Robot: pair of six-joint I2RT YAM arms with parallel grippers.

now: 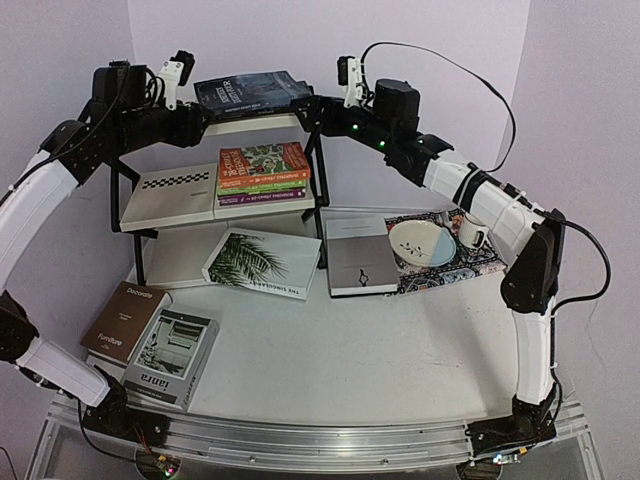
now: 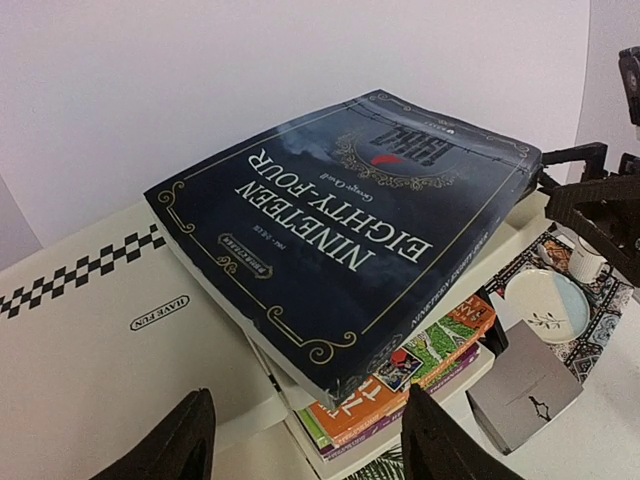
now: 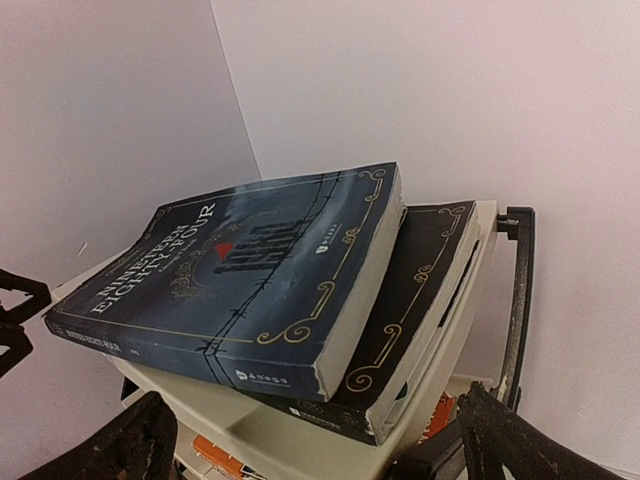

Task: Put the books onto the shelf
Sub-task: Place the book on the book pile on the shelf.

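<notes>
Novels point(image 3: 250, 270) lie stacked at the shelf's point(image 3: 520, 290) top-tier edge, the lower title hidden. Left claw point(image 2: 312, 450) and right claw point(image 3: 320, 450) gape released, fingertips in view.

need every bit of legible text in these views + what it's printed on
"NINETEEN EIGHTY-FOUR": cover of the dark book on top of the rack.
"George Orwell": same cover, small print.
"HAVE FUN": oval label on the cream book with the checkered band.
"Decorate" and "Furniture": cover of the brown book.
Too small or blurred to read: the title on the grey book, the spine of the palm-leaf book, the spines in the paperback stack.
</notes>
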